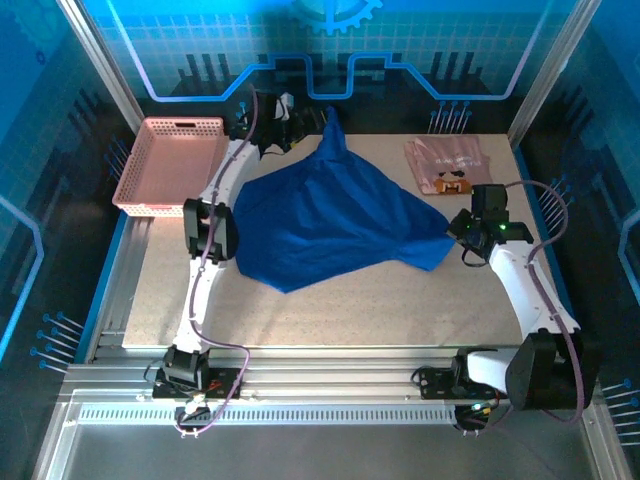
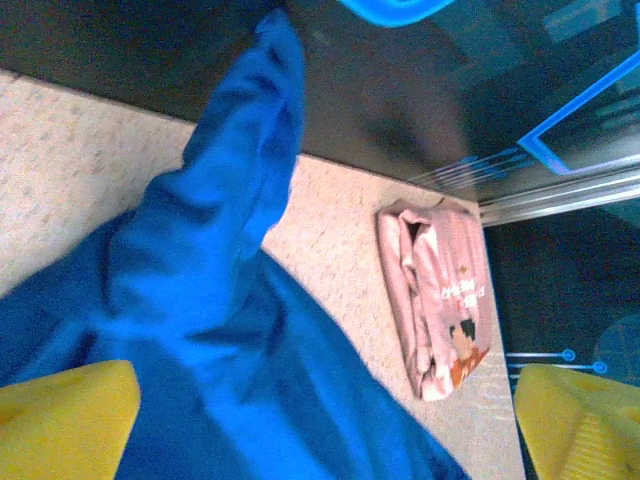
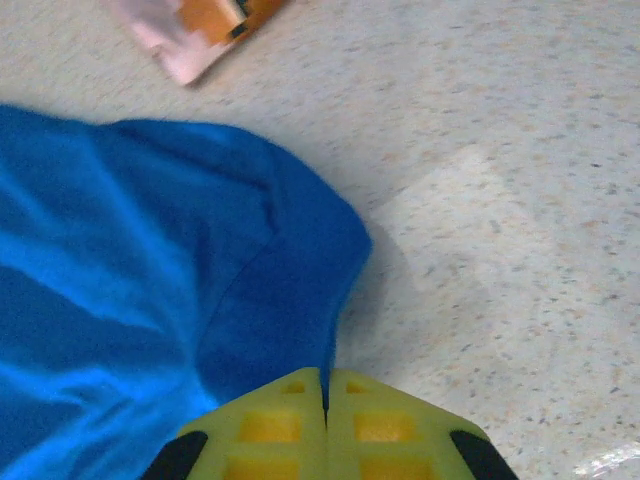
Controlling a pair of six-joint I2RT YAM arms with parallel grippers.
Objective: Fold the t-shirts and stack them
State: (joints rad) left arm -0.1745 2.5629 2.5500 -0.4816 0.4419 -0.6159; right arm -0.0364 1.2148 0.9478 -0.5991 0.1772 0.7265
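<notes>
Right gripper (image 3: 325,388): clenched; the yellow fingers (image 3: 265,425) were pressed flat together on the hem of the royal-blue t-shirt (image 1: 320,220), at its right-hand corner. It was positioned over the right side of the table (image 1: 400,310), at mid-depth.
Royal-blue t-shirt: unfolded and creased, spread loosely over the centre of the table. One corner was drawn out rightward to the right gripper. Another part rose to a narrow peak at the table's far edge.
Table: speckled beige surface carrying both shirts.
Left gripper (image 2: 322,400): released; the yellow fingers (image 2: 60,420) stood wide apart. It was positioned at the far edge, left of centre, just beside the peak of blue cloth. In the wrist view the blurred cloth lay between and beyond the fingers; contact could not be determined.
Pale pink t-shirt (image 1: 448,165): folded into a compact rectangle and lying flat at the far right of the table, brown-orange print facing up. It was close to the blue cloth, with bare table showing between them.
Pink lattice basket (image 1: 180,122): upright beside the table's far left corner, left of the left arm.
</notes>
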